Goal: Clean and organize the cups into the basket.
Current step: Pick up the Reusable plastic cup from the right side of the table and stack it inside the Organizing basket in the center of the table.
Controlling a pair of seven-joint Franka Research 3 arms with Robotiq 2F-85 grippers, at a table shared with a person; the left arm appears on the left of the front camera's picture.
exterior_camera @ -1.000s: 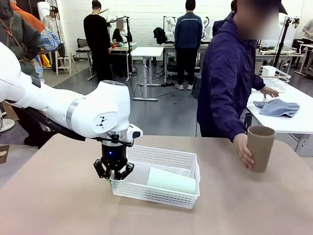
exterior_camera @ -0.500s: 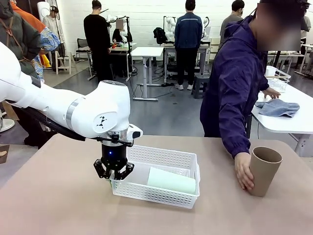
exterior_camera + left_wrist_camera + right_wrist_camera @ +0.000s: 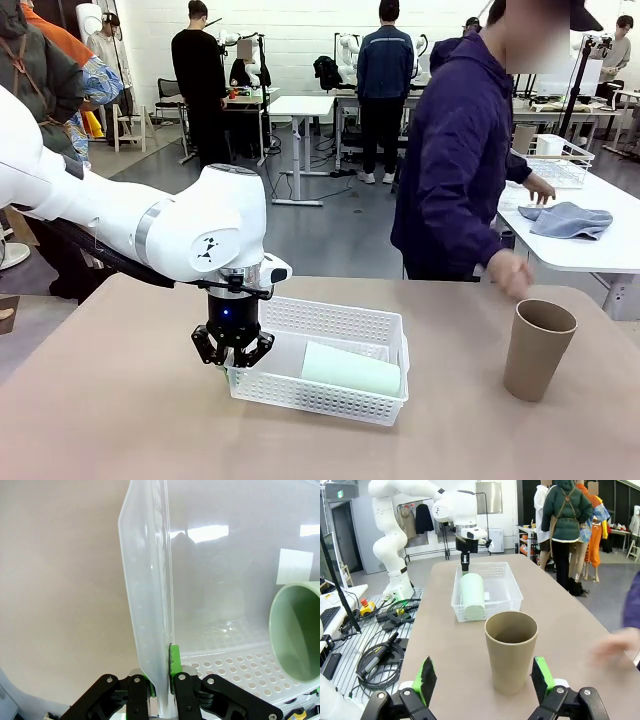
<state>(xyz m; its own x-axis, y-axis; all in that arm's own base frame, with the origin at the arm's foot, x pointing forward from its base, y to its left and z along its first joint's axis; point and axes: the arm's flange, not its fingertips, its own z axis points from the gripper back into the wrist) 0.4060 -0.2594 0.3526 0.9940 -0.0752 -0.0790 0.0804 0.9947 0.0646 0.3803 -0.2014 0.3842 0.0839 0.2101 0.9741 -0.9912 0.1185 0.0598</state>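
While the left gripper point(image 3: 232, 352) is clamped on the basket's point(image 3: 335, 312) short end wall, its green pads point(image 3: 172, 666) pinch the thin white plastic just under the flared rim, one finger inside and one outside. Bare table point(image 3: 110, 420) lies open on the outer side of that wall and toward the near edge. Inside the basket, the mint cup point(image 3: 350, 368) lies on its side along the near long wall, its mouth turned toward the held end and just beside the gripper in the left wrist view point(image 3: 297, 630). The far half of the basket floor is free.

The right gripper point(image 3: 484, 677) stands wide apart and grips nothing. The brown cup point(image 3: 511, 650) is upright ahead of it, framed between the two fingers but not touched by them. A clear stretch of tabletop separates this cup point(image 3: 538, 350) from the basket's right end.

A person in a dark purple jacket stands at the far edge, with one blurred hand point(image 3: 512, 272) above the table, just beyond the brown cup and apart from it. Behind them, a side table carries a blue cloth point(image 3: 566, 220) and a wire basket point(image 3: 560, 158).
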